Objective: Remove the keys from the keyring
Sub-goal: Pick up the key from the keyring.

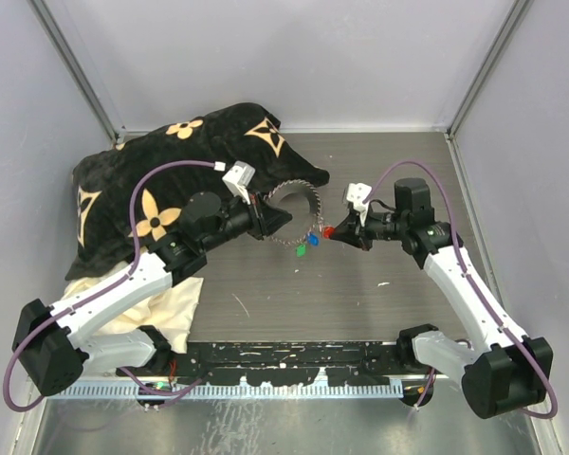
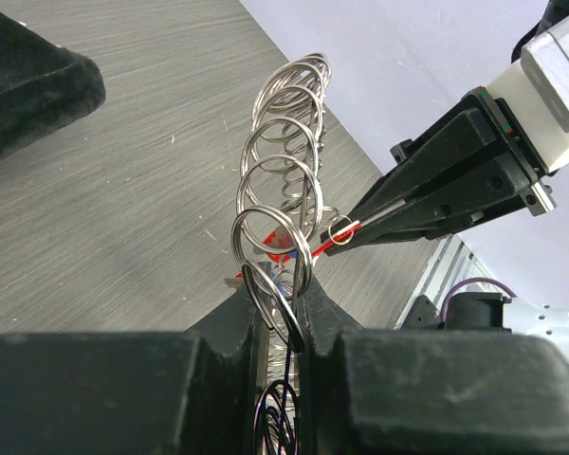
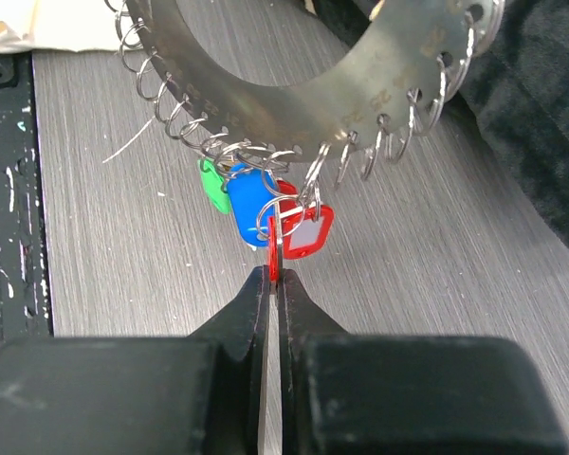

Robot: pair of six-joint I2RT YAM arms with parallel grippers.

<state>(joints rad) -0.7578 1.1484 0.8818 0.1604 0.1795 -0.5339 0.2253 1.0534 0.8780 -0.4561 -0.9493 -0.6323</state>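
Note:
The keyring (image 1: 311, 199) is a silvery round band rimmed with many small wire loops, held above the table. My left gripper (image 1: 280, 220) is shut on its left edge; in the left wrist view the jaws (image 2: 280, 299) pinch the row of loops (image 2: 299, 81). Green (image 3: 211, 185), blue (image 3: 249, 204) and red (image 3: 308, 232) keys hang in a bunch from the band's (image 3: 294, 104) lower rim. My right gripper (image 3: 275, 275) is shut on a second red key (image 3: 273, 248), seen edge-on and still on its small ring. Across from it, its tips (image 2: 360, 227) point at the loops.
A black pillow (image 1: 171, 175) with a tan flower pattern lies at the back left, with cream cloth (image 1: 166, 303) under the left arm. A black strip (image 1: 294, 365) runs along the near edge. Grey walls enclose the table on three sides.

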